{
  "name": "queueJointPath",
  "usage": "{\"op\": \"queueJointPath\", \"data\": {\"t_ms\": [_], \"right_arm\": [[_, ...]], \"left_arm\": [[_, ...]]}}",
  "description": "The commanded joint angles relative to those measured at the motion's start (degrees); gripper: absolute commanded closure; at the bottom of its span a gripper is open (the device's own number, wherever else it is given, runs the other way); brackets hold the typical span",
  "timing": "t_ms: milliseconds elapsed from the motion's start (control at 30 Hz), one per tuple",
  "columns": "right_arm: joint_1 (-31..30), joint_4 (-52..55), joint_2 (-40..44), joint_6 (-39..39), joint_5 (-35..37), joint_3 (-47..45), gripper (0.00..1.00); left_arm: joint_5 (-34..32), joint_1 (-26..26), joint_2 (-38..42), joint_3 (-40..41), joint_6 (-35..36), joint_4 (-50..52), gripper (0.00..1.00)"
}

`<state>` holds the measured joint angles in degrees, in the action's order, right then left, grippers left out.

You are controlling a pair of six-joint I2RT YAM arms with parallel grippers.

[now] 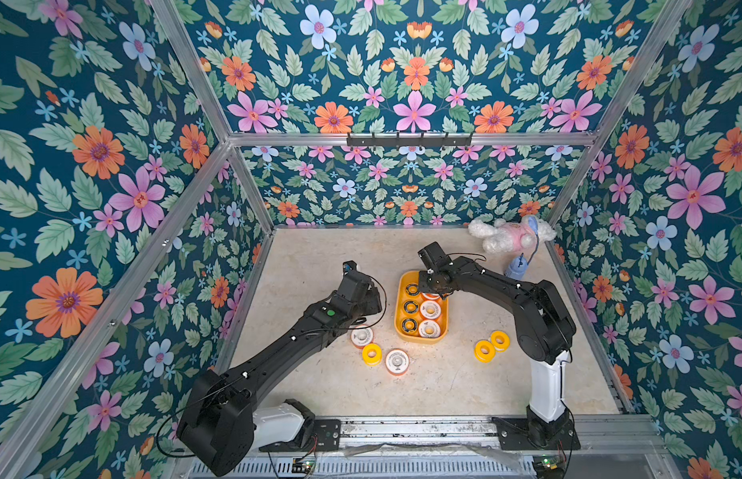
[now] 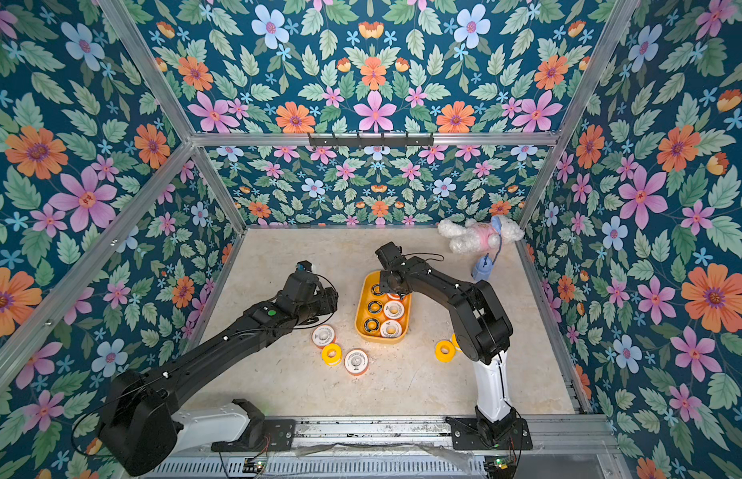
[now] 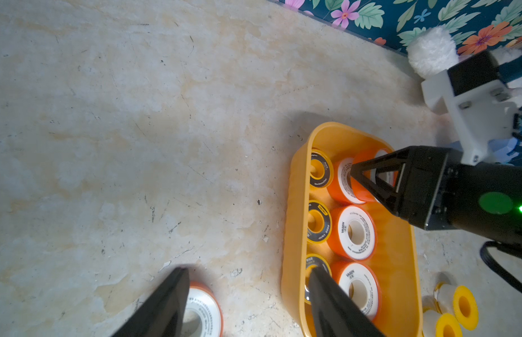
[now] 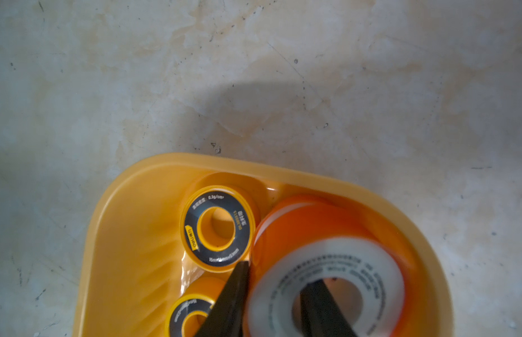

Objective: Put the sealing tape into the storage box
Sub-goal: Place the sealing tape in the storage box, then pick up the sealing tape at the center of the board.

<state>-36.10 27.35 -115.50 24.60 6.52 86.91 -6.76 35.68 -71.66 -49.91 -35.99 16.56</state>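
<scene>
The yellow storage box (image 1: 399, 309) (image 2: 358, 317) stands mid-table. Three black-faced sealing tape spools (image 1: 411, 307) fill its left row, and three white-faced orange ones (image 1: 430, 309) lie beside them. My right gripper (image 4: 280, 272) (image 1: 431, 287) reaches into the box's far end. It is shut on a white-faced orange spool (image 4: 379, 274), one finger in the centre hole and one outside the rim. That spool looks blurred and sits over another orange spool. My left gripper (image 3: 248, 271) hangs open and empty left of the box, above a white-faced spool (image 3: 204, 315).
Loose on the table are two white-faced orange spools (image 1: 362, 336) (image 1: 397, 361) and a yellow one (image 1: 372, 353) left of the box, and two yellow ones (image 1: 484, 349) right of it. A plush toy (image 1: 510, 234) and a blue object on a cord (image 1: 516, 268) lie at the back right.
</scene>
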Motion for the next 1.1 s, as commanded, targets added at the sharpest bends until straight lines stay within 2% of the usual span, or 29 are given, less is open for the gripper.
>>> {"op": "queueJointPath", "data": {"t_ms": [0, 133, 367, 533, 900, 1067], "right_arm": [[-0.03, 0.7, -0.12, 0.22, 0.95, 0.49, 0.65], [-0.03, 0.5, 0.18, 0.26, 0.95, 0.53, 0.56], [0.24, 1.02, 1.87, 0.19, 1.45, 0.22, 0.55], [0.58, -2.28, 6.78, 0.41, -0.09, -3.18, 0.55], [6.21, -16.26, 24.8, 4.39, -7.54, -20.78, 0.54], [9.08, -18.21, 30.18, 5.71, -8.46, -26.84, 0.54]], "left_arm": [[-0.28, -0.04, 0.29, -0.1, 0.24, -0.06, 0.29], [-0.47, -0.02, 0.29, -0.01, 0.23, 0.14, 0.29], [-1.22, 0.0, 0.89, 0.14, 0.26, 0.98, 0.29], [-2.22, -0.05, 1.81, 1.1, -0.11, 1.52, 0.29], [-3.89, -0.64, 4.72, 7.03, -1.49, 5.8, 0.29], [-3.29, -0.64, 5.21, 10.57, -2.47, 7.0, 0.3]]}}
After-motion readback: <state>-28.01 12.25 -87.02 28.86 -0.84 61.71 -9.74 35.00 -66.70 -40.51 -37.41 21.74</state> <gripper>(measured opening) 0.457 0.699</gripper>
